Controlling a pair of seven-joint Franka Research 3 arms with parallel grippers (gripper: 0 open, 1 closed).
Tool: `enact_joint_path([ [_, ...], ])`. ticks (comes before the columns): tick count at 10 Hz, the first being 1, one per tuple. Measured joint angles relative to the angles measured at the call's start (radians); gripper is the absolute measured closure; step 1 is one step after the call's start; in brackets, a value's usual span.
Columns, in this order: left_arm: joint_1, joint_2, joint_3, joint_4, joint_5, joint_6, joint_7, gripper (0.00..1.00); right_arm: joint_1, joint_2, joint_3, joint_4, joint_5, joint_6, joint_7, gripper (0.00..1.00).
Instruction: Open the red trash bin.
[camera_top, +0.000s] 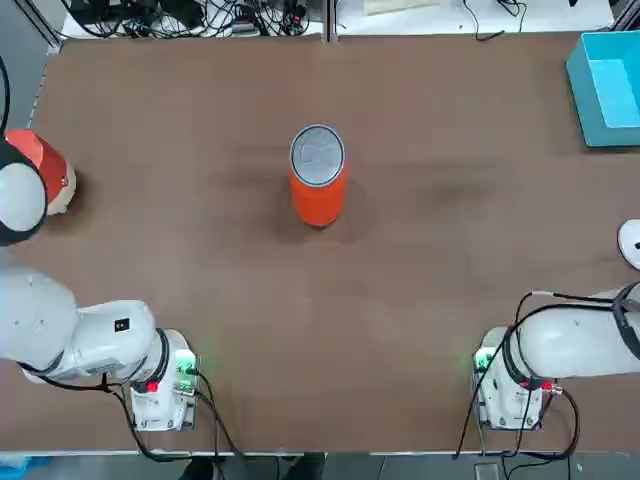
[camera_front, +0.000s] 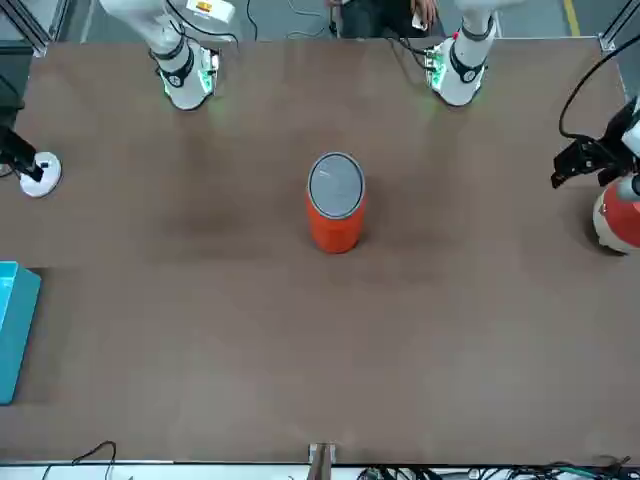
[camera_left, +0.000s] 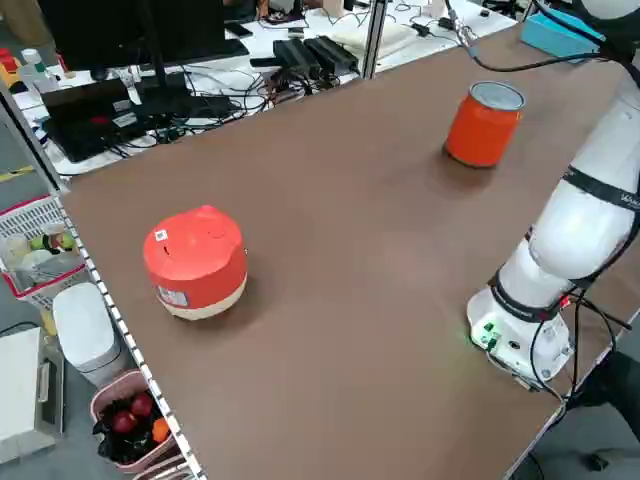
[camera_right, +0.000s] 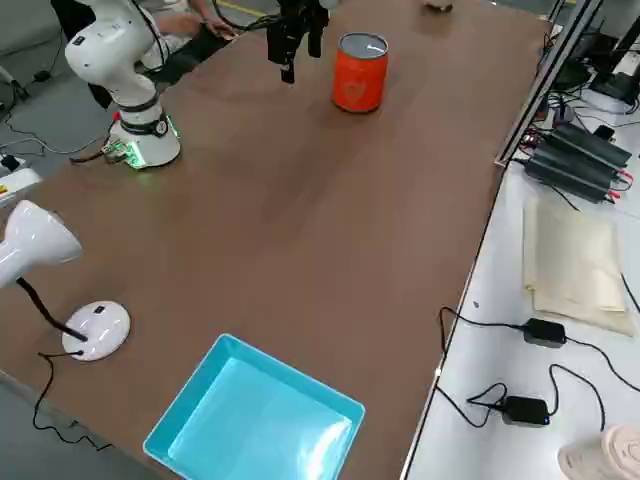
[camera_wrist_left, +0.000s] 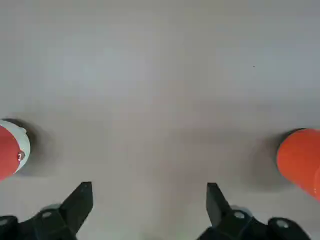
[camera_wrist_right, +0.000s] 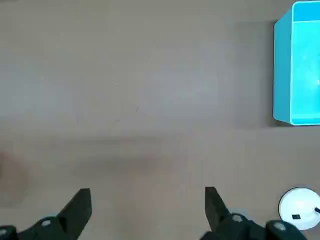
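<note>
The red trash bin (camera_top: 318, 190) stands upright in the middle of the table, an orange-red cylinder with its round grey lid (camera_top: 317, 155) lying flat and shut on top. The front view shows the bin (camera_front: 335, 220) with nothing touching it. My left gripper (camera_front: 578, 175) hangs above the table's left edge, far from the bin, and it is open and empty in its wrist view (camera_wrist_left: 150, 186). The bin's side (camera_wrist_left: 300, 160) shows at that view's edge. My right gripper (camera_wrist_right: 147, 192) is open and empty, high over the table's right side.
A red-and-white rounded object (camera_top: 45, 175) sits at the left edge under the left wrist. A light blue square box (camera_top: 610, 85) is at the far right corner, and a white round lamp base (camera_top: 630, 243) stands at the right edge. Cables lie beyond the far edge.
</note>
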Motion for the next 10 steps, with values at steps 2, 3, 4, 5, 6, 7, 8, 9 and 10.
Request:
enact_joint_path([
  [2, -0.004, 0.0, -0.002, 0.001, 0.0, 0.001, -0.005, 0.0, 0.0, 0.0, 0.0, 0.0, 0.0, 0.0, 0.0, 0.0],
  [3, -0.011, 0.0, -0.005, 0.001, -0.004, 0.001, -0.034, 0.0, 0.0, 0.0, 0.0, 0.0, 0.0, 0.0, 0.0, 0.0],
  [4, -0.026, 0.0, -0.017, 0.001, -0.005, 0.001, -0.119, 0.0, 0.0, 0.0, 0.0, 0.0, 0.0, 0.0, 0.0, 0.0],
  [5, -0.042, 0.0, -0.043, 0.001, -0.006, 0.001, -0.263, 0.0, 0.003, 0.0, 0.001, 0.0, 0.0, 0.0, 0.0, 0.0],
  [6, -0.054, 0.003, -0.086, 0.0, -0.006, 0.001, -0.433, 0.0, 0.009, 0.0, 0.001, 0.0, 0.0, 0.0, 0.012, 0.01],
  [7, -0.064, 0.011, -0.134, -0.003, -0.006, 0.001, -0.593, 0.0, 0.02, 0.0, 0.002, -0.001, 0.0, 0.0, 0.039, 0.02],
  [8, -0.076, 0.021, -0.178, -0.007, -0.006, 0.003, -0.747, 0.0, 0.043, 0.001, 0.003, -0.001, 0.0, 0.0, 0.09, 0.06],
  [9, -0.097, 0.033, -0.205, -0.014, -0.006, 0.017, -0.902, 0.01, 0.076, 0.001, 0.004, -0.002, 0.001, 0.0, 0.154, 0.11],
  [10, -0.125, 0.046, -0.218, -0.023, -0.006, 0.049, -1.052, 0.04, 0.114, 0.001, 0.007, -0.003, 0.002, -0.002, 0.228, 0.28],
])
